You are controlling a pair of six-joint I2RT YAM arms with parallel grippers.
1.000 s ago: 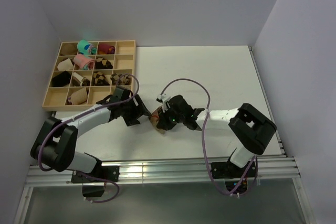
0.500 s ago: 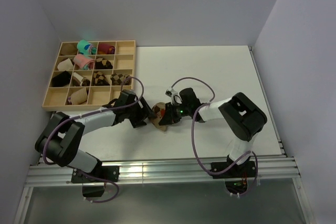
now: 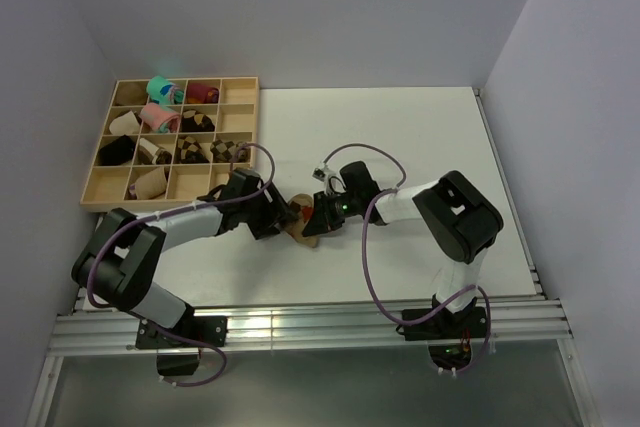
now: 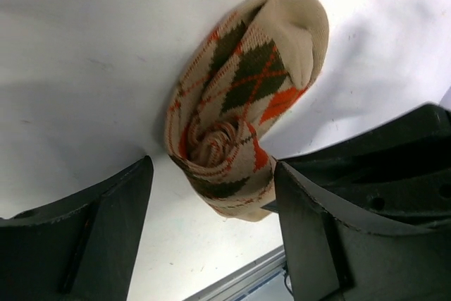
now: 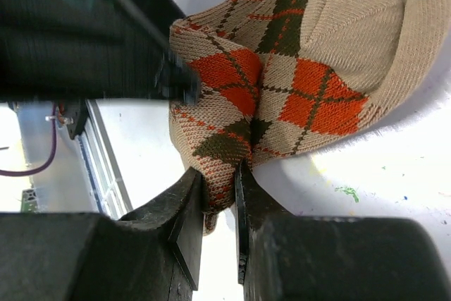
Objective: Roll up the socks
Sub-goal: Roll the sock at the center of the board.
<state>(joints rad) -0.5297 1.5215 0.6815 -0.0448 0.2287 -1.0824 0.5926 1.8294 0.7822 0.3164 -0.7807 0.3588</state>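
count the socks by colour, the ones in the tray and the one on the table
teal roll: 1
pink roll: 1
maroon roll: 1
brown-and-cream rolls: 7
tan and orange-red argyle sock: 1
black roll: 1
total: 12

The left gripper (image 4: 211, 171) stands with its two black fingers spread wide, and between them, reaching out beyond the tips, lies an argyle sock (image 4: 243, 96) wound into a loose roll on the white table (image 4: 84, 47). The spiral end of the roll faces the gripper and the plain tan toe points away to the right. Bare table separates the roll from the left finger (image 4: 91, 237), while it lies close against the right finger (image 4: 338, 244), behind which a black machine part (image 4: 394, 153) borders the sock.
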